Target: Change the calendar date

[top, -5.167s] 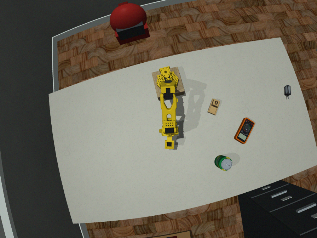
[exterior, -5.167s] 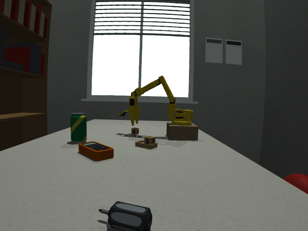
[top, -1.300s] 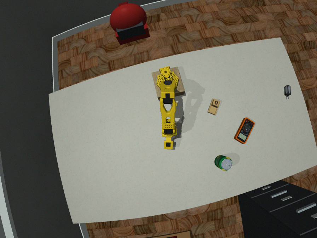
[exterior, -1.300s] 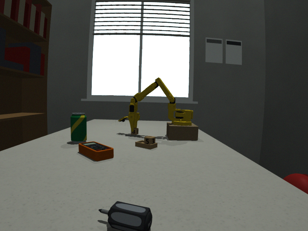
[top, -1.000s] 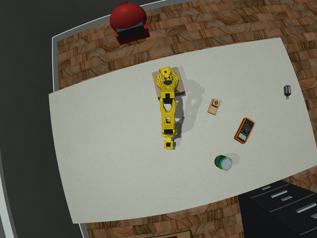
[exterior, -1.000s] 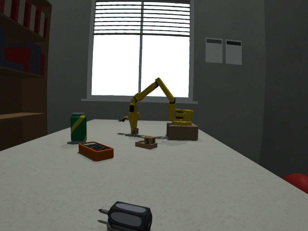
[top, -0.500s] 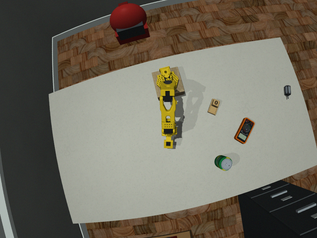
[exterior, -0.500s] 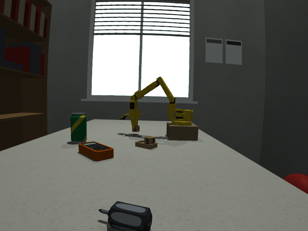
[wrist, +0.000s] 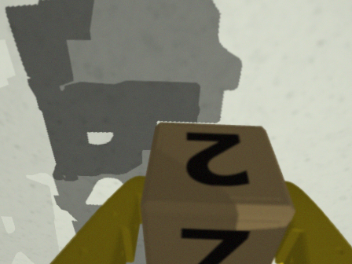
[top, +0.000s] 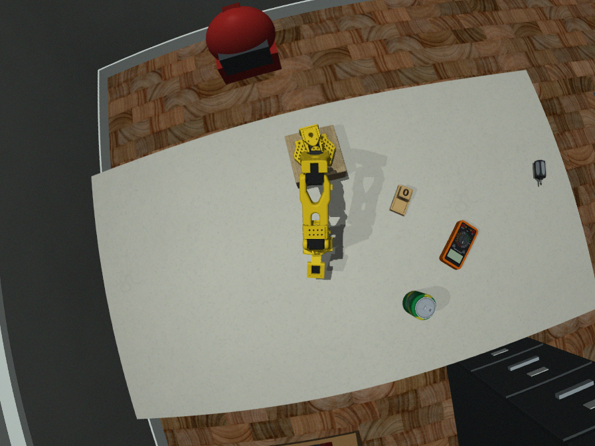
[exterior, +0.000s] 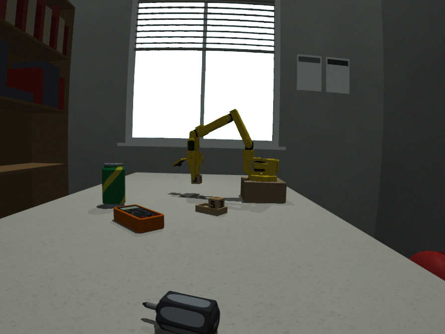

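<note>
My gripper (exterior: 195, 175) (wrist: 216, 224) is shut on a wooden date cube (exterior: 196, 179) (wrist: 214, 165) and holds it in the air a little above the table, out in front of the arm's base. In the wrist view the cube shows a 2 on one face and a 7 on the face beside it. In the overhead view the arm hides the cube. The wooden tray (top: 398, 208) (exterior: 202, 208) lies to the side of the arm. The other cube (top: 406, 192) (exterior: 216, 203) sits in the tray, with 0 on top and 5 and 3 on its sides.
An orange multimeter (top: 458, 244) (exterior: 138, 216) and a green can (top: 419, 304) (exterior: 113, 183) stand beyond the tray. A dark screwdriver handle (top: 539, 170) (exterior: 186, 311) lies near the table's far edge. The arm's base sits on a wooden block (exterior: 263, 190).
</note>
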